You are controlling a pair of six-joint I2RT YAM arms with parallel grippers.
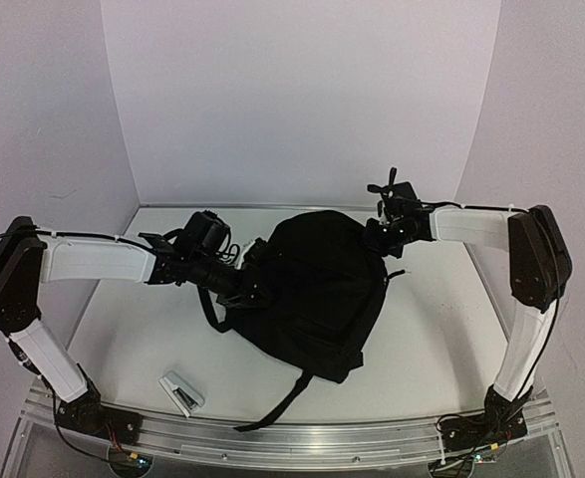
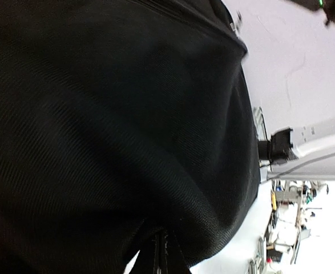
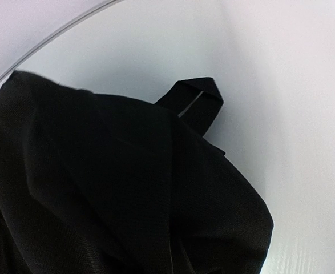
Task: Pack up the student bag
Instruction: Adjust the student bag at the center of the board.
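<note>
The student bag (image 1: pixel 312 289) sits in a black heap at the centre of the table (image 1: pixel 422 339), with one strap trailing toward the lower edge of the frame. The left gripper (image 1: pixel 255 289) is tight against the bag's left flank, jaws together. Whether they pinch fabric, I can't tell, as black weave fills its wrist camera. The right gripper (image 1: pixel 382 237) is at the bag's upper right corner, jaws together too, and any hold is hidden. From the right wrist, a webbing loop (image 3: pixel 196 103) pokes up above bunched cloth. A small white object (image 1: pixel 182 391) lies lower left, well apart from the bag.
</note>
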